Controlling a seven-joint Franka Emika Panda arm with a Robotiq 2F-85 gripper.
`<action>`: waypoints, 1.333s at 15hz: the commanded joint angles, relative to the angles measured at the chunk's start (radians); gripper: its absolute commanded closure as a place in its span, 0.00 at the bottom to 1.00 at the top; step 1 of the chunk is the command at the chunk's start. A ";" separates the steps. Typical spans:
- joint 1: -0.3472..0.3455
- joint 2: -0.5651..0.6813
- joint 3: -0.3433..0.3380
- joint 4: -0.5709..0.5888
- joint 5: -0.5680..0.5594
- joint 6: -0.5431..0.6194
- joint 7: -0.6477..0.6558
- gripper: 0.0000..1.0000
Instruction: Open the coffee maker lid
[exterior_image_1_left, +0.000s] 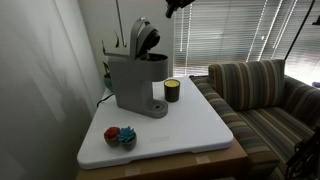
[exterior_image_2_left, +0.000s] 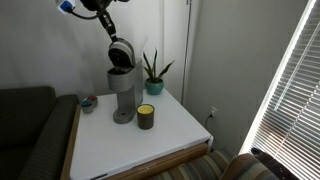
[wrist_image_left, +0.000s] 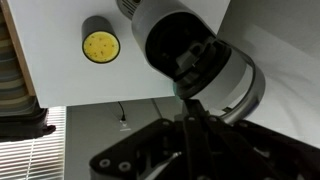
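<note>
The grey coffee maker (exterior_image_1_left: 133, 82) stands at the back of the white table (exterior_image_1_left: 195, 128), and it shows in both exterior views (exterior_image_2_left: 122, 95). Its rounded lid (exterior_image_1_left: 146, 38) is tilted up with the dark inner side showing (exterior_image_2_left: 121, 53). The wrist view looks down on the raised lid (wrist_image_left: 200, 58). My gripper (exterior_image_2_left: 109, 30) hangs just above the lid; in an exterior view only its tip shows at the top edge (exterior_image_1_left: 177, 5). Its fingers (wrist_image_left: 186, 108) are pressed together beside the lid's rim and hold nothing.
A small dark yellow-filled cup (exterior_image_1_left: 172, 91) stands beside the machine's base (exterior_image_2_left: 146, 116) (wrist_image_left: 100, 45). Two small pots with red and blue items (exterior_image_1_left: 120, 136) sit at a table corner. A potted plant (exterior_image_2_left: 153, 70) stands behind. A striped sofa (exterior_image_1_left: 265, 95) borders the table.
</note>
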 joint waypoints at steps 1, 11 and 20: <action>-0.031 -0.074 0.022 -0.017 -0.050 -0.125 0.002 1.00; -0.058 -0.130 0.049 0.017 -0.074 -0.366 -0.035 0.49; -0.060 -0.132 0.050 0.025 -0.051 -0.385 -0.054 0.00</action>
